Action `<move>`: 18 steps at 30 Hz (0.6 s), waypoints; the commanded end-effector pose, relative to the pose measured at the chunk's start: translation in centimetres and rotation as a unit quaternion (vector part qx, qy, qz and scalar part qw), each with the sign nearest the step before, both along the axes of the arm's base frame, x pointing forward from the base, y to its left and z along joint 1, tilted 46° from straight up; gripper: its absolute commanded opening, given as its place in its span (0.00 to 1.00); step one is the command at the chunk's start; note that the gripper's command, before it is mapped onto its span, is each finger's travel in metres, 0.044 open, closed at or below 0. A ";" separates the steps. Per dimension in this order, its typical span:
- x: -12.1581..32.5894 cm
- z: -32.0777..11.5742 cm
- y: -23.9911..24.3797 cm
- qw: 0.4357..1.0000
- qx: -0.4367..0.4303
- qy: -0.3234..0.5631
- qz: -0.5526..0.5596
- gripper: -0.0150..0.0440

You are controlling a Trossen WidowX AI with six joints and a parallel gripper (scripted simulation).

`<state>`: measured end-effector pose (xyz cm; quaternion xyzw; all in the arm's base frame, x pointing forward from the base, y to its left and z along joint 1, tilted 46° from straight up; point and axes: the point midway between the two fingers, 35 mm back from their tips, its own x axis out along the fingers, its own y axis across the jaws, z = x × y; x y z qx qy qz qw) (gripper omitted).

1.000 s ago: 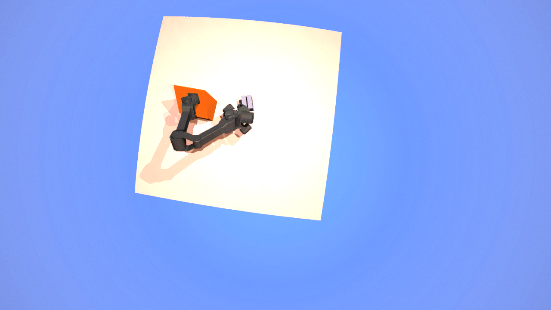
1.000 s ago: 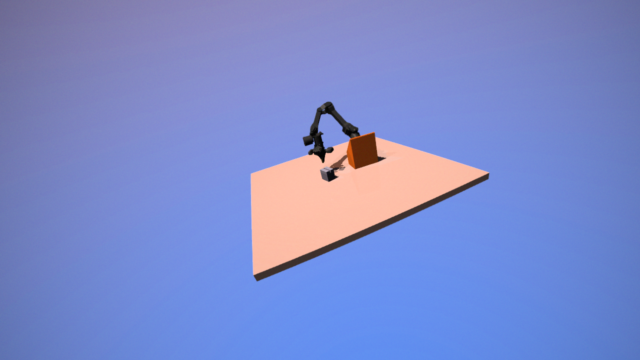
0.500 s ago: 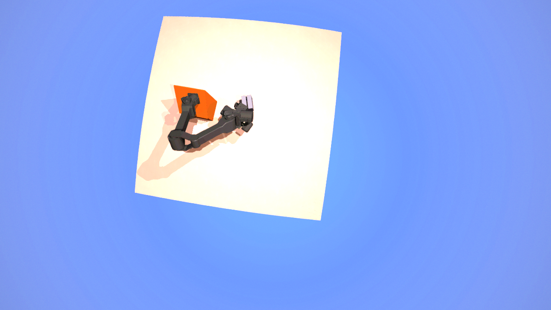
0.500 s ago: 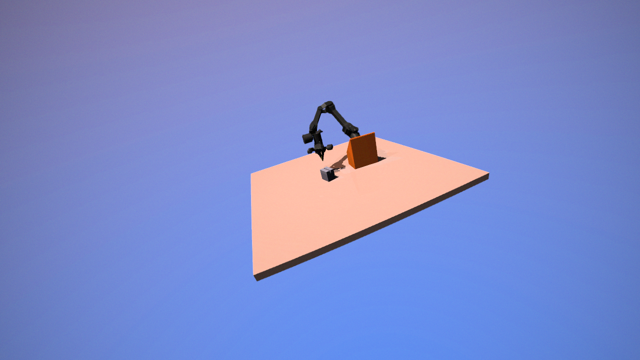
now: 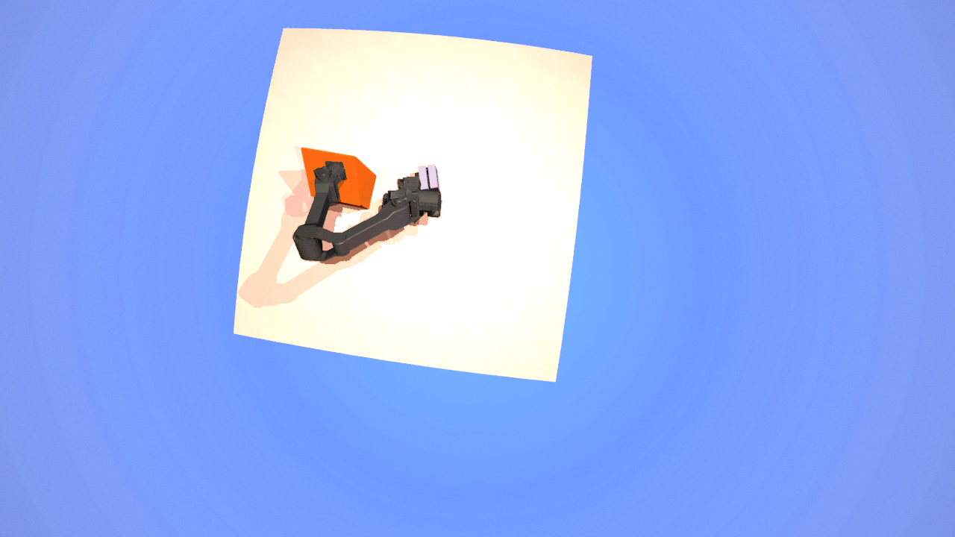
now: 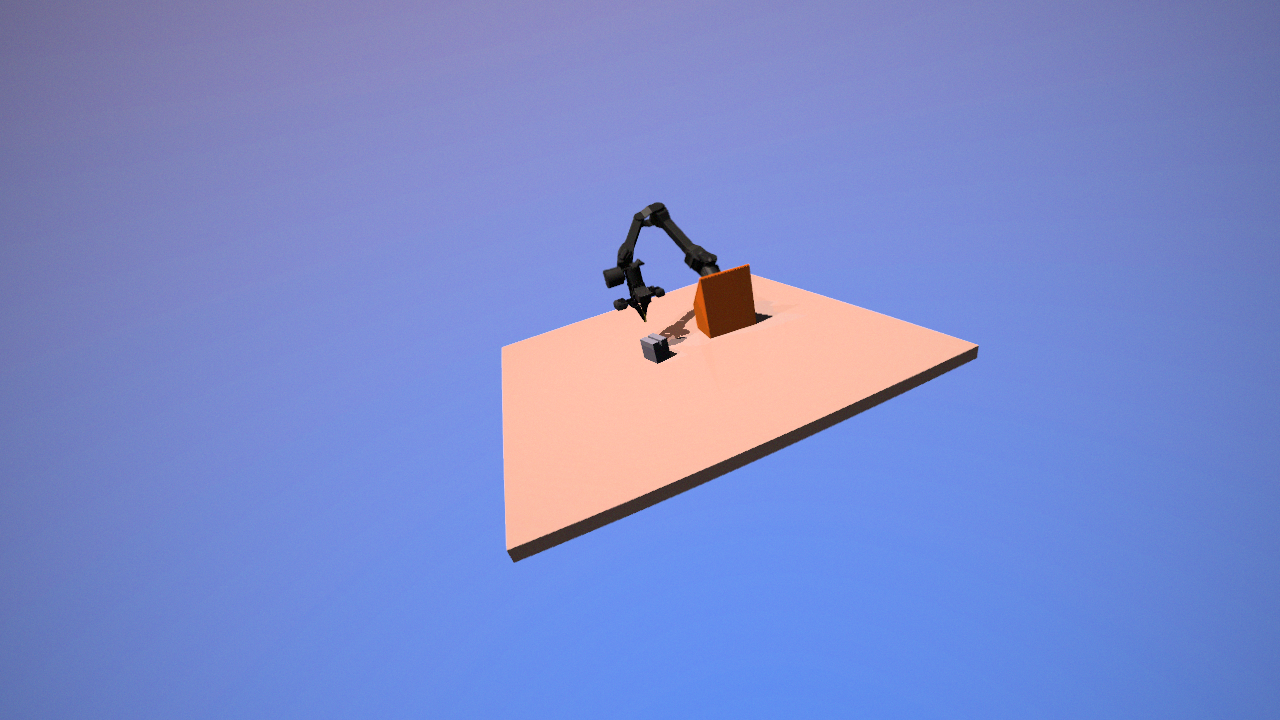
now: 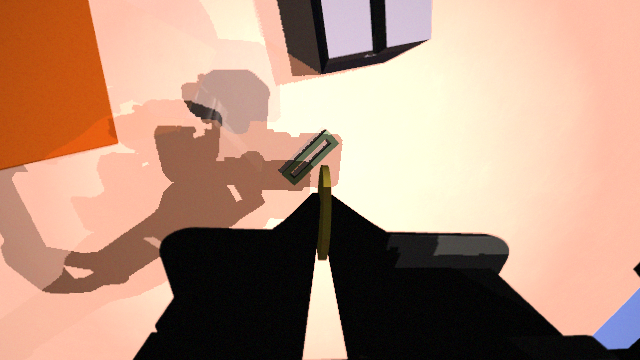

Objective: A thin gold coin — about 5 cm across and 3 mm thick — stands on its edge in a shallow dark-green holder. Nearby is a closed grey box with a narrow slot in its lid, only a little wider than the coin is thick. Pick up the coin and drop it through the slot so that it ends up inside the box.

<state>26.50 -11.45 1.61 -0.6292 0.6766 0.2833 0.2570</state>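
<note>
The gripper (image 7: 324, 200) was clamped on the coin (image 7: 324, 215); its edge should be aligned above the box (image 7: 355, 30) slot (image 7: 378, 25), top centre of frame.

Orange wedge (image 6: 725, 302) (on pale table (image 6: 716, 420))

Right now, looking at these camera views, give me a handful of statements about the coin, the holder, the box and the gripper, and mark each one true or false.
1. The gripper is shut on the gold coin. True.
2. The coin still stands in the green holder. False: the holder is empty and the coin is held edge-on between the fingers, above the table.
3. The grey box has a dark slot running across its lid. True.
4. The coin is already partway into the slot. False: in the wrist view the box sits well apart from the coin, at the top of the picture.
5. The orange block stands beside the arm's base. True.
</note>
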 end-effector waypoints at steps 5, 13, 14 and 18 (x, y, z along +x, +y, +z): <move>0.3 0.0 0.0 0.993 0.007 0.083 0.083 0.25; 0.5 -0.3 0.3 0.993 0.008 0.083 0.084 0.25; 0.6 -0.4 0.5 0.993 0.008 0.083 0.084 0.25; 0.9 -1.1 1.2 0.993 0.010 0.083 0.084 0.25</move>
